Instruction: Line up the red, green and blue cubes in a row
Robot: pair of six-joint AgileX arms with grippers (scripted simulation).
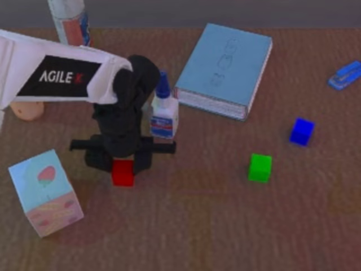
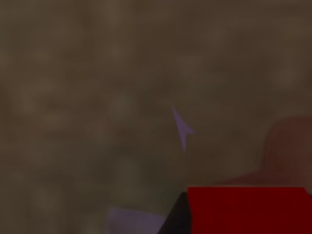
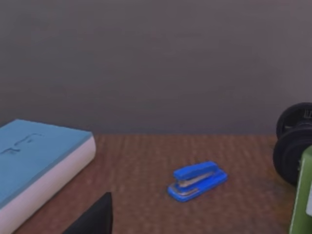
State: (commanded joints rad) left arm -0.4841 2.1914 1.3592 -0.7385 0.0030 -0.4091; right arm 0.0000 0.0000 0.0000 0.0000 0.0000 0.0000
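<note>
Three cubes counted, one of each colour: red cube (image 1: 122, 172), green cube (image 1: 260, 167), blue cube (image 1: 302, 131). Also one glue bottle (image 1: 164, 110), one blue book (image 1: 224, 70), one blue stapler (image 1: 344, 75) and one pictured box (image 1: 45, 192).

The left hand (image 1: 120, 162) stands directly over the red cube, just beside the glue bottle on its near side; whether its fingers are clamped on the cube or merely apart around it, I cannot tell. The green cube lies well to the right of the glue bottle, the blue cube farther right still. The surface (image 1: 186, 231) is brown and woven-looking, against a grey wall.
</note>
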